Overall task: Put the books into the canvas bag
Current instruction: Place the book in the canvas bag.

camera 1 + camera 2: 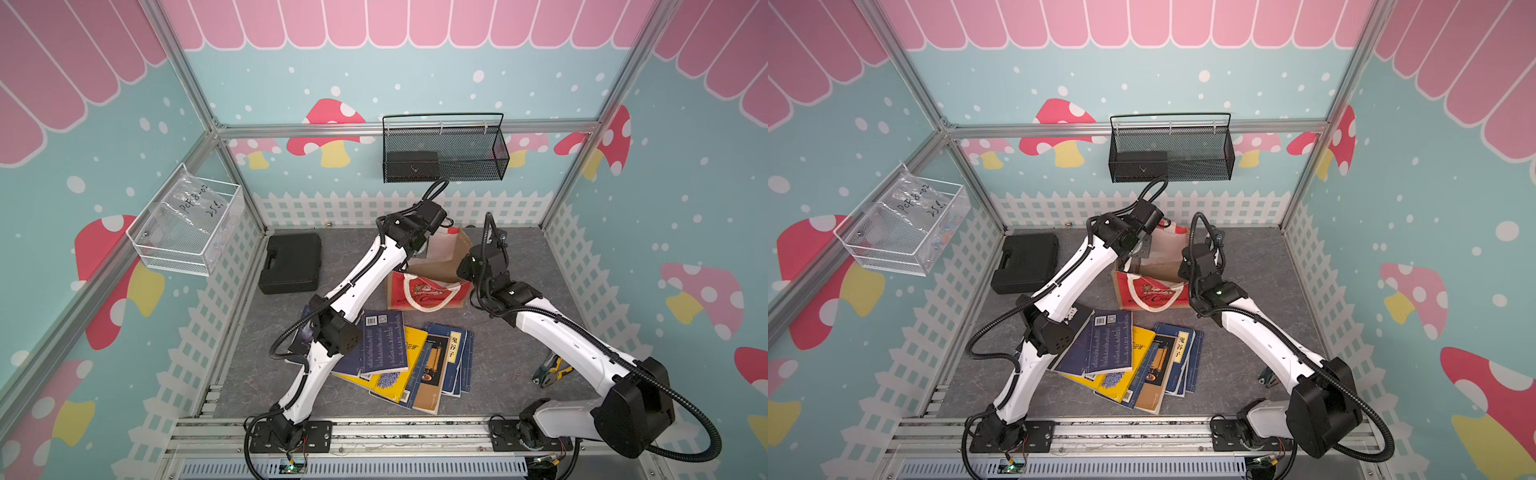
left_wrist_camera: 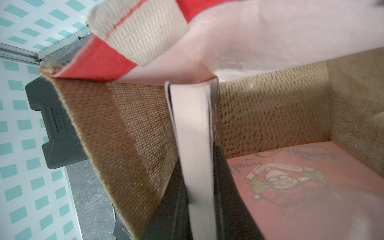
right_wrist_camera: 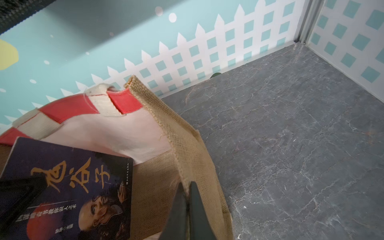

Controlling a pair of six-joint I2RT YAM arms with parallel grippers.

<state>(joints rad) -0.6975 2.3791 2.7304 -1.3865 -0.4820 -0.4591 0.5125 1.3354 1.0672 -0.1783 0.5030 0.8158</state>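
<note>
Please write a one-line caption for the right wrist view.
The right gripper pinches the jute side of the canvas bag, a dark blue book partly inside.

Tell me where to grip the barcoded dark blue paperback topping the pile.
Probably the right long edge of the dark blue paperback, approached from the right: it lies flat on top, that edge raised over the yellow paperback, while the left arm crowds its left side.

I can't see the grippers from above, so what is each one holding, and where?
The left gripper pinches a dark book by one edge, partly in the bag. The right gripper pinches the bag's jute side at its rim.
</note>
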